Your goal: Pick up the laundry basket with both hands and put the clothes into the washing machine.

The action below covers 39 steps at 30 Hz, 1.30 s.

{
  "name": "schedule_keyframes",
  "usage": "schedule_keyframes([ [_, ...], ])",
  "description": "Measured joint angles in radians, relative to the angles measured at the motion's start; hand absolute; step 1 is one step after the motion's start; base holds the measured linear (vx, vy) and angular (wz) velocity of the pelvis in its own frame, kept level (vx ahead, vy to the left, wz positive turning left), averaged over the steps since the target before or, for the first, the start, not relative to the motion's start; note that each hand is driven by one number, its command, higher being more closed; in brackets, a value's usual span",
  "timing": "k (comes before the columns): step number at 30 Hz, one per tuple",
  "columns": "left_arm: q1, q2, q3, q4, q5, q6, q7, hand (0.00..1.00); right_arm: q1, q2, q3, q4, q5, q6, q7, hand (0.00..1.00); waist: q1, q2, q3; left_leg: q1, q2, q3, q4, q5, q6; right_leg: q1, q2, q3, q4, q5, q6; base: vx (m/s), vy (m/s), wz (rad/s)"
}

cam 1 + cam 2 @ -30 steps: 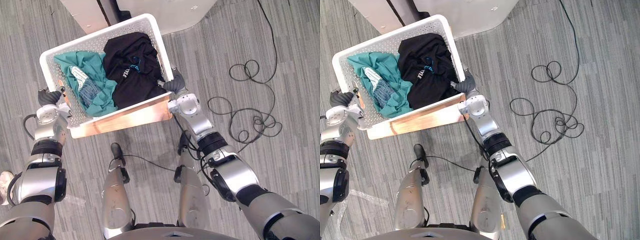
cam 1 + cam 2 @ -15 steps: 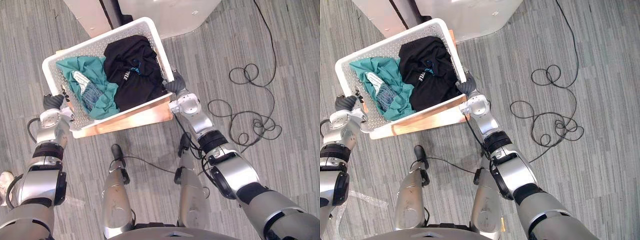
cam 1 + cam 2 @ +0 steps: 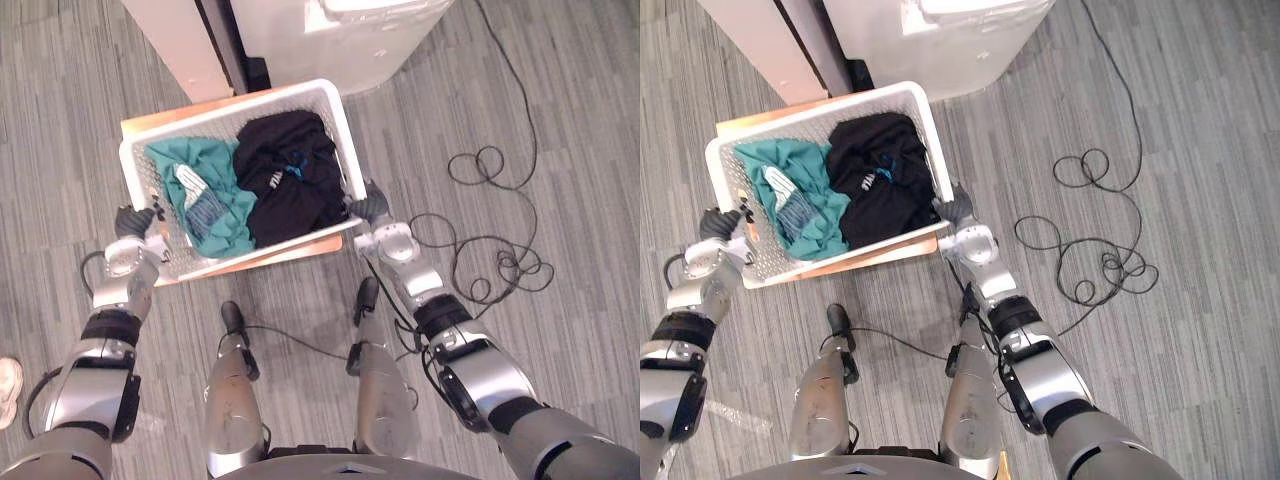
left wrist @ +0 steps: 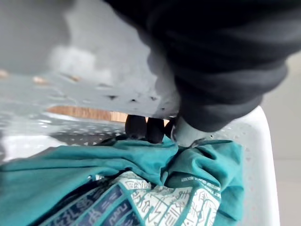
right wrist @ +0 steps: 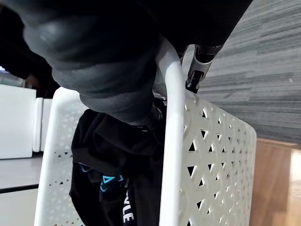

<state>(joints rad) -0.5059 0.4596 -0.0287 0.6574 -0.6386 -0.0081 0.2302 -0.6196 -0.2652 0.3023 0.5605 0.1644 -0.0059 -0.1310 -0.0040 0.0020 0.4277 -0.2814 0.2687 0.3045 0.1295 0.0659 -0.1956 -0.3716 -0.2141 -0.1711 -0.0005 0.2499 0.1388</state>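
A white perforated laundry basket hangs between my two hands, in front of the white washing machine. A teal garment fills its left half and a black garment its right half. My left hand is curled over the basket's left rim; its dark fingertips hook inside above the teal cloth. On the opposite side my right hand grips the right rim, beside the black cloth.
A low wooden board lies under the basket, showing at its far left and near edge. A pale cabinet panel stands left of the washing machine. A person's shoe is at the lower left. Grey plank floor stretches to the right.
The view has shifted, showing more of the washing machine. The basket, still held in both hands, now sits farther from my head and more level.
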Motion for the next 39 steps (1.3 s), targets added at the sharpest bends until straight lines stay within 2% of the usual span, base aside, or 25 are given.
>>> schedule_keyframes([
  [5,0.115,-0.039,-0.018,-0.081,-0.06,-0.015,-0.05,1.0,0.11,-0.048,-0.02,-0.108,0.008,0.015,0.032,1.0,-0.025,0.0,-0.002,0.075,-0.003,0.004,-0.034,0.001,-0.002,0.058,0.0,-0.004,0.007,-0.019,0.004,0.0,0.007,0.0],
  [9,0.211,-0.111,-0.035,-0.093,-0.085,-0.021,-0.078,1.0,0.189,-0.057,-0.099,-0.19,0.009,0.015,0.065,1.0,-0.033,0.0,-0.057,0.139,-0.012,0.02,-0.096,0.025,-0.005,0.099,0.003,-0.005,-0.012,-0.02,0.006,0.03,0.014,-0.03],
  [11,0.283,-0.152,-0.047,-0.095,-0.086,-0.021,-0.101,1.0,0.255,-0.056,-0.137,-0.244,0.01,0.011,0.07,1.0,-0.04,0.001,-0.121,0.168,-0.012,0.031,-0.118,0.026,-0.008,0.123,0.009,-0.005,-0.032,-0.021,0.007,0.05,0.015,-0.07],
  [13,0.323,-0.176,-0.058,-0.096,-0.087,-0.021,-0.108,1.0,0.305,-0.055,-0.171,-0.273,0.018,0.009,0.084,1.0,-0.045,0.001,-0.159,0.19,-0.011,0.038,-0.126,0.025,-0.009,0.147,0.011,-0.006,-0.047,-0.021,0.008,0.05,0.007,-0.03],
  [18,0.457,-0.254,-0.091,-0.106,-0.127,-0.021,-0.118,1.0,0.424,-0.025,-0.231,-0.277,0.055,0.0,0.105,1.0,-0.056,0.008,-0.269,0.261,-0.007,0.074,-0.132,-0.003,-0.012,0.215,0.018,0.008,-0.079,-0.027,0.016,0.02,0.005,-0.14],
  [21,0.505,-0.274,-0.091,-0.106,-0.145,-0.021,-0.136,1.0,0.45,-0.023,-0.231,-0.277,0.066,-0.001,0.112,1.0,-0.06,0.02,-0.288,0.28,0.014,0.087,-0.096,-0.028,-0.009,0.237,0.034,0.022,-0.079,-0.028,0.014,0.0,-0.02,-0.21],
  [22,0.53,-0.282,-0.091,-0.106,-0.146,-0.021,-0.139,1.0,0.462,-0.021,-0.228,-0.277,0.067,-0.001,0.125,1.0,-0.058,0.027,-0.295,0.276,0.035,0.089,-0.058,-0.048,-0.001,0.247,0.049,0.022,-0.079,-0.034,0.009,-0.03,-0.058,-0.14],
  [24,0.564,-0.296,-0.092,-0.106,-0.158,-0.021,-0.144,1.0,0.487,-0.021,-0.226,-0.277,0.067,-0.011,0.142,1.0,-0.057,0.044,-0.307,0.259,0.071,0.085,0.008,-0.081,0.038,0.262,0.073,0.013,-0.079,-0.051,-0.002,-0.03,-0.08,-0.01],
  [25,0.583,-0.303,-0.093,-0.105,-0.166,-0.021,-0.145,1.0,0.507,-0.02,-0.225,-0.277,0.068,-0.015,0.144,1.0,-0.058,0.054,-0.312,0.238,0.091,0.082,0.064,-0.102,0.101,0.276,0.082,-0.004,-0.078,-0.062,-0.008,-0.02,-0.067,0.17],
  [26,0.59,-0.303,-0.096,-0.105,-0.166,-0.02,-0.145,1.0,0.516,-0.02,-0.226,-0.277,0.069,-0.016,0.144,1.0,-0.059,0.056,-0.314,0.225,0.096,0.084,0.097,-0.103,0.138,0.285,0.082,-0.01,-0.077,-0.066,-0.012,-0.02,-0.063,0.36],
  [27,0.603,-0.305,-0.109,-0.105,-0.166,-0.019,-0.145,1.0,0.532,-0.021,-0.228,-0.276,0.071,-0.016,0.144,1.0,-0.063,0.059,-0.315,0.208,0.111,0.112,0.161,-0.082,0.193,0.304,0.08,-0.026,-0.075,-0.072,-0.018,-0.02,-0.067,0.35],
  [28,0.622,-0.312,-0.113,-0.105,-0.167,-0.018,-0.145,1.0,0.536,-0.022,-0.227,-0.271,0.072,-0.016,0.144,1.0,-0.064,0.067,-0.319,0.195,0.125,0.11,0.198,-0.05,0.192,0.307,0.085,-0.028,-0.051,-0.087,-0.032,-0.02,-0.063,0.28],
  [29,0.629,-0.31,-0.111,-0.105,-0.168,-0.017,-0.145,1.0,0.536,-0.018,-0.226,-0.271,0.072,-0.017,0.144,1.0,-0.062,0.069,-0.32,0.195,0.126,0.104,0.21,-0.051,0.184,0.306,0.086,-0.03,-0.039,-0.096,-0.036,-0.04,-0.037,-0.02],
  [30,0.636,-0.322,-0.111,-0.106,-0.168,-0.014,-0.145,1.0,0.533,-0.02,-0.227,-0.269,0.072,-0.018,0.144,1.0,-0.048,0.072,-0.316,0.171,0.107,0.073,0.355,-0.133,0.12,0.306,0.086,-0.023,-0.022,-0.102,-0.041,-0.05,0.04,-0.21],
  [31,0.649,-0.333,-0.112,-0.106,-0.168,-0.014,-0.145,1.0,0.534,-0.018,-0.229,-0.267,0.072,-0.018,0.143,1.0,-0.042,0.079,-0.321,0.154,0.035,0.002,0.483,-0.239,0.092,0.31,0.082,-0.001,-0.013,-0.095,-0.05,-0.07,0.136,-0.39],
  [32,0.661,-0.328,-0.112,-0.106,-0.168,-0.014,-0.145,1.0,0.534,-0.007,-0.228,-0.267,0.075,-0.018,0.143,1.0,-0.042,0.091,-0.329,0.169,-0.006,-0.044,0.491,-0.297,0.088,0.315,0.095,0.022,-0.005,-0.094,-0.051,-0.08,0.158,-0.4],
  [33,0.662,-0.322,-0.112,-0.106,-0.168,-0.014,-0.146,1.0,0.534,0.0,-0.228,-0.267,0.076,-0.018,0.143,1.0,-0.042,0.092,-0.331,0.184,-0.011,-0.075,0.47,-0.309,0.075,0.318,0.106,0.029,-0.005,-0.094,-0.051,-0.1,0.125,-0.44],
  [34,0.663,-0.317,-0.11,-0.112,-0.168,-0.014,-0.146,1.0,0.534,0.007,-0.227,-0.269,0.077,-0.023,0.143,1.0,-0.042,0.086,-0.333,0.209,-0.032,-0.125,0.423,-0.344,0.066,0.316,0.115,0.056,-0.015,-0.092,-0.052,-0.12,0.091,-0.28],
  [35,0.663,-0.314,-0.106,-0.135,-0.167,-0.014,-0.146,1.0,0.534,0.007,-0.23,-0.268,0.083,-0.036,0.143,1.0,-0.052,0.09,-0.337,0.226,-0.049,-0.17,0.359,-0.404,0.063,0.301,0.121,0.069,-0.026,-0.086,-0.049,-0.14,0.115,-0.24],
  [36,0.655,-0.304,-0.104,-0.14,-0.167,-0.014,-0.147,1.0,0.532,0.017,-0.236,-0.263,0.084,-0.039,0.143,1.0,-0.053,0.07,-0.331,0.227,-0.065,-0.168,0.354,-0.409,0.06,0.293,0.112,0.091,-0.025,-0.082,-0.051,-0.17,0.18,-0.27],
  [37,0.659,-0.293,-0.101,-0.141,-0.166,-0.014,-0.146,1.0,0.538,0.028,-0.234,-0.262,0.084,-0.037,0.143,1.0,-0.054,0.034,-0.342,0.23,-0.112,-0.166,0.313,-0.394,0.08,0.271,0.092,0.139,-0.033,-0.086,-0.056,-0.15,0.158,-0.35],
  [38,0.659,-0.287,-0.102,-0.141,-0.165,-0.014,-0.146,1.0,0.538,0.035,-0.234,-0.262,0.084,-0.037,0.144,1.0,-0.058,0.023,-0.349,0.228,-0.127,-0.16,0.296,-0.383,0.087,0.258,0.082,0.152,-0.035,-0.098,-0.068,-0.15,0.147,-0.32],
  [39,0.651,-0.279,-0.102,-0.141,-0.165,-0.014,-0.146,1.0,0.538,0.044,-0.236,-0.263,0.084,-0.037,0.144,1.0,-0.072,0.017,-0.351,0.223,-0.136,-0.149,0.264,-0.358,0.102,0.236,0.076,0.16,-0.027,-0.154,-0.099,-0.1,0.092,-0.14],
])
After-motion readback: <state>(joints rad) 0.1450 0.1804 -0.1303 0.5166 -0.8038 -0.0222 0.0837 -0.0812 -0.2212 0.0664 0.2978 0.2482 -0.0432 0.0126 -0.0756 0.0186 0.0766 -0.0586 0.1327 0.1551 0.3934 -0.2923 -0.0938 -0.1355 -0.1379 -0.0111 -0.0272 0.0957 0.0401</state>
